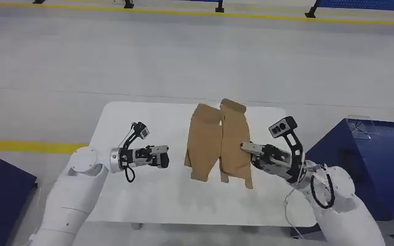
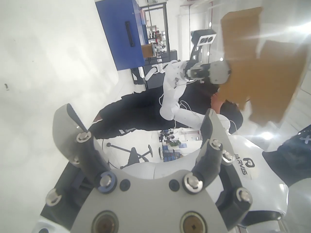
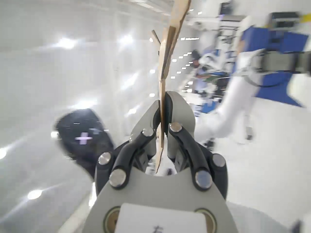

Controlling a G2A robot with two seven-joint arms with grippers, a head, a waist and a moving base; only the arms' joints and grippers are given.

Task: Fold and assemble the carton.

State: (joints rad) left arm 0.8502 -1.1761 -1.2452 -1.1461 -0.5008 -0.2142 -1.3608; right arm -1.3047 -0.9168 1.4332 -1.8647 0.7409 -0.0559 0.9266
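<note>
Clamping one side edge of the flattened carton [image 1: 218, 144], the right gripper [image 3: 163, 98] holds it raised over the middle of the table [image 1: 123, 123], probably to free its panels for folding. The left gripper [image 1: 165, 156], fingers spread, hovers beside the carton toward the table's left edge without touching it, likely placed to push a panel open.

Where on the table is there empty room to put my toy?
Bare table lies at the far corner behind the left claw, and along the near edge in front of the carton. It is crowded in the middle, where the right claw grips the carton.
</note>
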